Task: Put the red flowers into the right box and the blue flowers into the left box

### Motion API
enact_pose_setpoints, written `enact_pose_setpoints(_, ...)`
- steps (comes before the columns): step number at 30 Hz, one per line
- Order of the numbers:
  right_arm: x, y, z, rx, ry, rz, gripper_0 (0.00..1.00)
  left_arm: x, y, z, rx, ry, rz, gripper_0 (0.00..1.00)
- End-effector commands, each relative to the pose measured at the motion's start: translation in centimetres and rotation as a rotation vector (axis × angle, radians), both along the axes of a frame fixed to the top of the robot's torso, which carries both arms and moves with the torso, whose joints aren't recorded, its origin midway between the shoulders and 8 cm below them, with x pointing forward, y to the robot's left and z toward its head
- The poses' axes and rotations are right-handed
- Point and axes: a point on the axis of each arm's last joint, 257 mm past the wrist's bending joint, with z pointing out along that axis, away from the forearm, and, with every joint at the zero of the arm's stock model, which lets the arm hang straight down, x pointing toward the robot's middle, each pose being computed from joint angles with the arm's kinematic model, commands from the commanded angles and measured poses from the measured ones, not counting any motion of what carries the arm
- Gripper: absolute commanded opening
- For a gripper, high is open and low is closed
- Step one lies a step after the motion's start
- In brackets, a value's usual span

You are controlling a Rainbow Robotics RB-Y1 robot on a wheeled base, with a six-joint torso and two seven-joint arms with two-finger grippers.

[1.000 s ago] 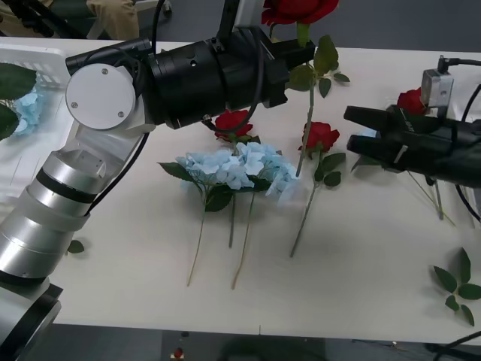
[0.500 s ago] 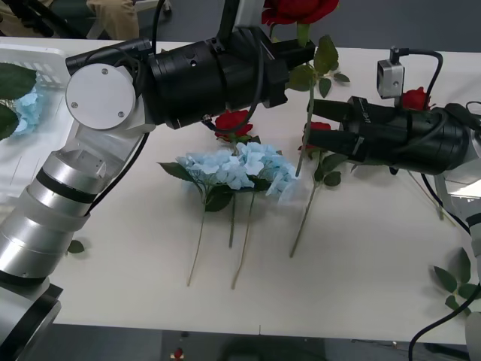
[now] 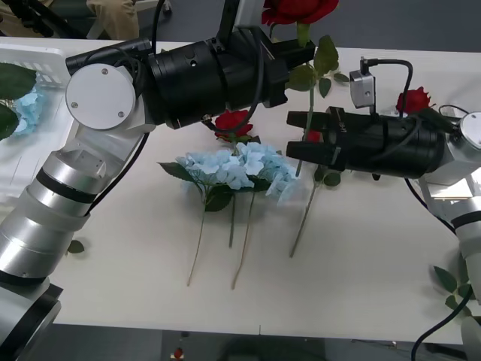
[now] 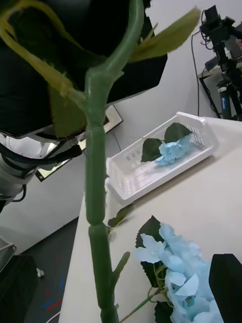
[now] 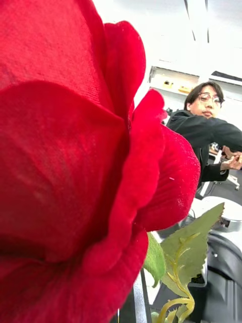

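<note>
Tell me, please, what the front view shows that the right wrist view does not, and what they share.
Front view alone: the left gripper holding a red rose upright by its stem, the right gripper open near that stem, and more roses lying on the table.

Right wrist view alone: the held stem close up.

Both: the blue flowers on the table and the left box with one blue flower inside.

A white surface (image 3: 361, 263) spreads across the front view, its near edge dropping to a dark floor (image 3: 113, 342). Beyond its far edge lies grey floor (image 3: 421, 22). The right wrist view shows a pale wall (image 4: 166, 96) and dark equipment on a stand (image 4: 222, 35).
</note>
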Motion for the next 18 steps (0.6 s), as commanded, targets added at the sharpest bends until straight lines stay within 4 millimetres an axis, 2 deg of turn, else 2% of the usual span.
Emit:
enact_pose_setpoints(1, -0.6, 2.7, 1.7, 0.024, -0.043, 0.035, 1.0, -1.2, -0.9, 2.4, 0.012, -0.114, -0.018, 0.0)
enact_pose_setpoints(6, -0.4, 3.5, 0.6, -0.01, -0.041, 0.029, 1.0, -1.2, -0.9, 2.4, 0.012, -0.114, -0.018, 0.0)
enact_pose_setpoints(14, -0.4, 4.0, 0.6, -0.004, -0.039, 0.028, 0.99, -1.2, -0.9, 2.4, 0.012, -0.114, -0.018, 0.0)
enact_pose_setpoints(15, -0.3, 3.9, 0.6, -0.005, -0.039, 0.026, 0.94, -1.2, -0.9, 2.4, 0.012, -0.114, -0.018, 0.0)
enact_pose_setpoints(17, -0.3, 3.9, 0.6, -0.005, -0.039, 0.026, 0.75, -1.2, -0.9, 2.4, 0.012, -0.114, -0.018, 0.0)
enact_pose_setpoints(18, -0.3, 3.9, 0.6, -0.005, -0.039, 0.026, 0.6, -1.2, -0.9, 2.4, 0.012, -0.114, -0.018, 0.0)
